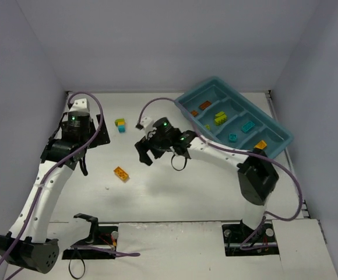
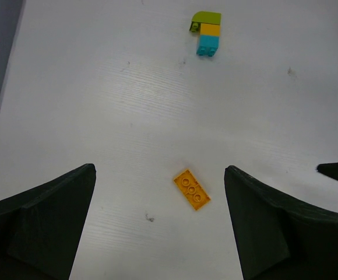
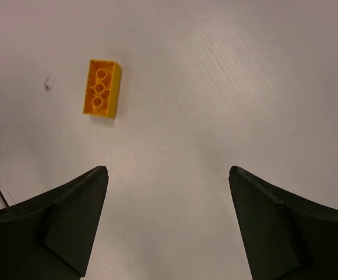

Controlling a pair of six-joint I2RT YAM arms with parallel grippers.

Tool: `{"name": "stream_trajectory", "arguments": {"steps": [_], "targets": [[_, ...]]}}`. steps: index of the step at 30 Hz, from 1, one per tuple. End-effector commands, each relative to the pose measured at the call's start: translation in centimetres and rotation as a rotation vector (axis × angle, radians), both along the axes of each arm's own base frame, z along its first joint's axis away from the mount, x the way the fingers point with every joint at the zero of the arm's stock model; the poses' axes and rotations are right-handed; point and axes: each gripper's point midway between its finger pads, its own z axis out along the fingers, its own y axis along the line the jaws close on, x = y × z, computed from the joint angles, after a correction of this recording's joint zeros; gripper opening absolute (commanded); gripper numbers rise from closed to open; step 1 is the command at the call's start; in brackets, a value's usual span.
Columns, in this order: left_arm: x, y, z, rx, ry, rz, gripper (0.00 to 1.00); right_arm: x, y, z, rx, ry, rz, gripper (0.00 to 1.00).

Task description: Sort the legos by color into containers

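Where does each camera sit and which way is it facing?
Top external: above and behind the bases, looking down on the table; left arm and right arm show.
Left wrist: on the left arm, facing down at the yellow brick; the open left claw frames it.
Right wrist: on the right arm, facing down; the open right claw shows.
All three share the yellow brick.

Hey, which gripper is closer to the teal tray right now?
Right. The right gripper hovers over the middle of the table, a short way off the left end of the tray; the left gripper is farther off, over its left side.
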Motion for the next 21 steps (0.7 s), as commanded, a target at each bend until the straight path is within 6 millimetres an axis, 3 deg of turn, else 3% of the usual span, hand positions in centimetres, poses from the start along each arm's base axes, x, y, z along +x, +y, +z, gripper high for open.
{"name": "stream_trajectory", "arguments": {"steps": [1, 3, 4, 12, 17, 21], "targets": [[-1.2, 1.7, 3.6, -0.003, -0.101, 0.074, 0.85, -0.5, 4.5, 0.3, 0.029, -0.071, 0.055, 0.81], [-1.8, 2.2, 3.8, 0.007, -0.115, 0.095, 0.85, -0.8, 6.2, -0.1, 0.04, -0.069, 0.052, 0.81], [-2.3, 2.5, 4.2, 0.007, -0.131, 0.102, 0.85, -1.7, 7.4, -1.4, 0.031, -0.044, 0.068, 0.81], [-4.1, 3.4, 5.2, 0.013, -0.177, 0.131, 0.85, -3.4, 12.9, -5.0, 0.024, -0.048, 0.116, 0.81], [-4.0, 3.4, 5.3, 0.01, -0.174, 0.136, 0.85, -3.3, 14.3, -7.4, -0.011, -0.057, 0.089, 0.74], [-3.8, 3.5, 5.6, 0.02, -0.179, 0.134, 0.85, -2.7, 14.1, -8.7, -0.046, -0.075, 0.029, 0.61]]}}
